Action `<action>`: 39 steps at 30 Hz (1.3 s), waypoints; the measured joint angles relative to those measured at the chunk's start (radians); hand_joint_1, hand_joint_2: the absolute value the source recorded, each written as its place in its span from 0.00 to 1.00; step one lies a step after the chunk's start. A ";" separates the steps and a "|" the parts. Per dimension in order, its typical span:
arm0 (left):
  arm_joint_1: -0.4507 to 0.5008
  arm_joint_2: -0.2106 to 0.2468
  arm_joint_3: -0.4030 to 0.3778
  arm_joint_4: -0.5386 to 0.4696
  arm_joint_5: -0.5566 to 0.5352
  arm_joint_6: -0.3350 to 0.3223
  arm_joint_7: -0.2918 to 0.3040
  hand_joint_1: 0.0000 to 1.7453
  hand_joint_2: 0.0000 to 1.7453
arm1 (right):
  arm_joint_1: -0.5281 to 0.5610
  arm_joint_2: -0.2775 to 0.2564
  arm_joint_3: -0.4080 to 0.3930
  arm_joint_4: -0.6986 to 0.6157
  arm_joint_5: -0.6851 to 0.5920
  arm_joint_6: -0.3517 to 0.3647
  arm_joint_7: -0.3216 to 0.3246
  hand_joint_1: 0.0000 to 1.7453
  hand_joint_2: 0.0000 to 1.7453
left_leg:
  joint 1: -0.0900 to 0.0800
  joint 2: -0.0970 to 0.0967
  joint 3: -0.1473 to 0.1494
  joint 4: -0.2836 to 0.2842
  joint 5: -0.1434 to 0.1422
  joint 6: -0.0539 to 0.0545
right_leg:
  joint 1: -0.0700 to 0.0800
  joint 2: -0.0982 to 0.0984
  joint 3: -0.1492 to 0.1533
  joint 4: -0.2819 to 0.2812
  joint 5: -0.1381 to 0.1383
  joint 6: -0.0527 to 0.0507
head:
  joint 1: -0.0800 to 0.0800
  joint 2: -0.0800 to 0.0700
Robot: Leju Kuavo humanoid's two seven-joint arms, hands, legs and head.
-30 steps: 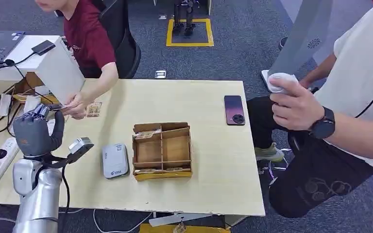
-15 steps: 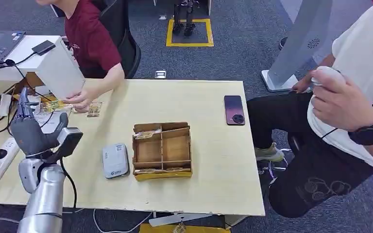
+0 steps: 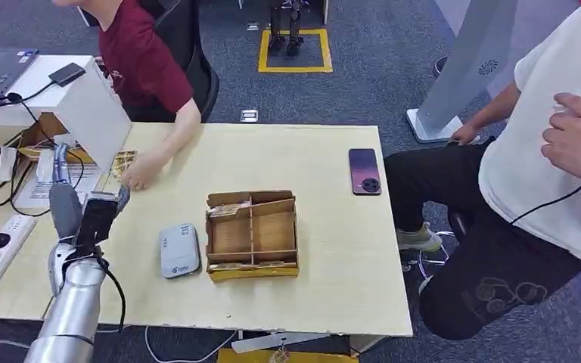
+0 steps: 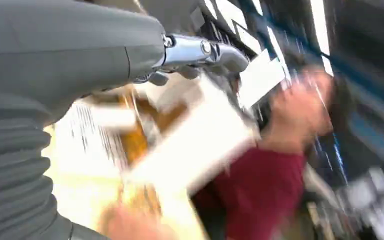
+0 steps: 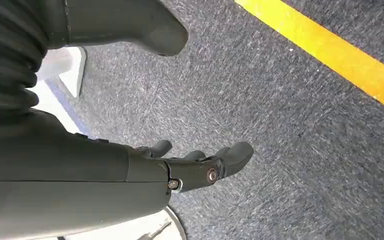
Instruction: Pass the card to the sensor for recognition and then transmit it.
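Reaching toward ten o'clock, the left robot hand (image 3: 66, 203) hovers with fingers extended, though whether it holds anything I cannot tell. Cards (image 3: 123, 162) lie under a person's hand (image 3: 142, 169); approach slowly. Right robot hand (image 5: 200, 165) hangs empty, fingers apart.

Pale matt wood-look table (image 3: 333, 249) — brown cardboard-like divided box (image 3: 253, 235), glossy phone (image 3: 365, 171), rough carpet (image 5: 290, 130).

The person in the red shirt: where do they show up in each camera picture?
Head view: person in the red shirt top left, behind the table.
Left wrist view: blurred, lower middle.
Right wrist view: not in it.
Shared landmark: slanted white box beside them, in head and left wrist views.
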 joint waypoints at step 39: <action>0.358 0.228 -0.666 -0.334 -0.691 0.286 0.252 0.00 1.00 | 0.017 -0.007 -0.037 0.000 0.001 0.003 -0.010 0.00 1.00 | 0.000 -0.001 0.000 0.000 -0.003 0.001 | 0.000 -0.001 0.000 -0.001 -0.003 0.001 | 0.000 0.000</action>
